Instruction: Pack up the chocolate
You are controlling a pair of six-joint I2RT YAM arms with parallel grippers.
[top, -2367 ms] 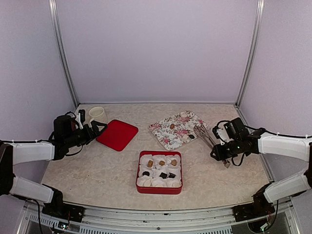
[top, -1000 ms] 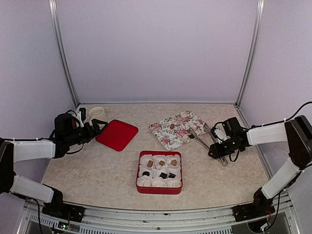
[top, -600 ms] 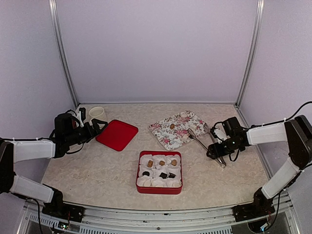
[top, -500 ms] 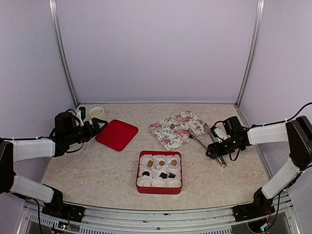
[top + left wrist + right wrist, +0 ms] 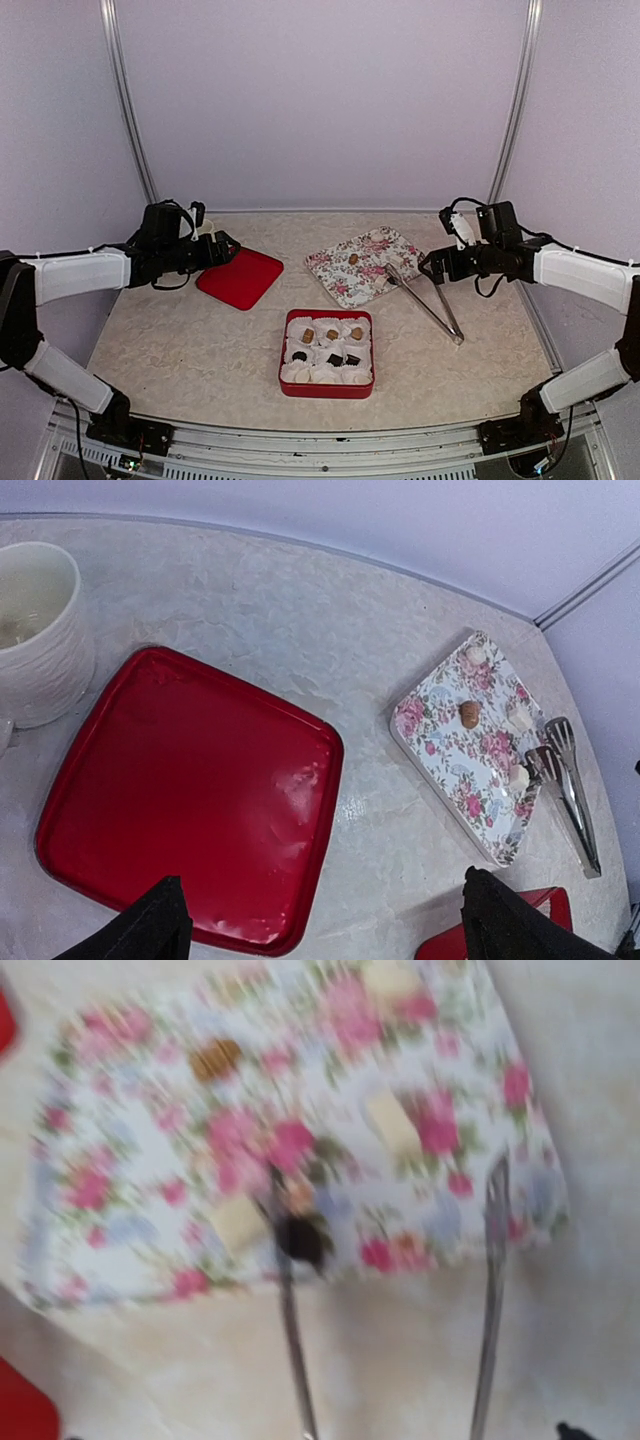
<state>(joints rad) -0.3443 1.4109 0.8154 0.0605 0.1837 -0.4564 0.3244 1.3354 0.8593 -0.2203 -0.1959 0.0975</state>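
Note:
The red box holds white paper cups, with tan chocolate in the back row and dark chocolate in the middle row. On the floral tray lie one tan chocolate and one dark chocolate; the blurred right wrist view shows that dark chocolate too. Metal tongs lie on the table, tips at the tray's edge. My right gripper hovers open above the tongs, holding nothing. My left gripper is open over the red lid.
A white ribbed cup stands left of the red lid, close to my left arm. The tray and tongs lie far right in the left wrist view. Walls and metal posts close the back.
My right gripper opened, let go of the tongs and rose toward the back; the tongs now lie on the table. My left arm moved forward over the red lid.

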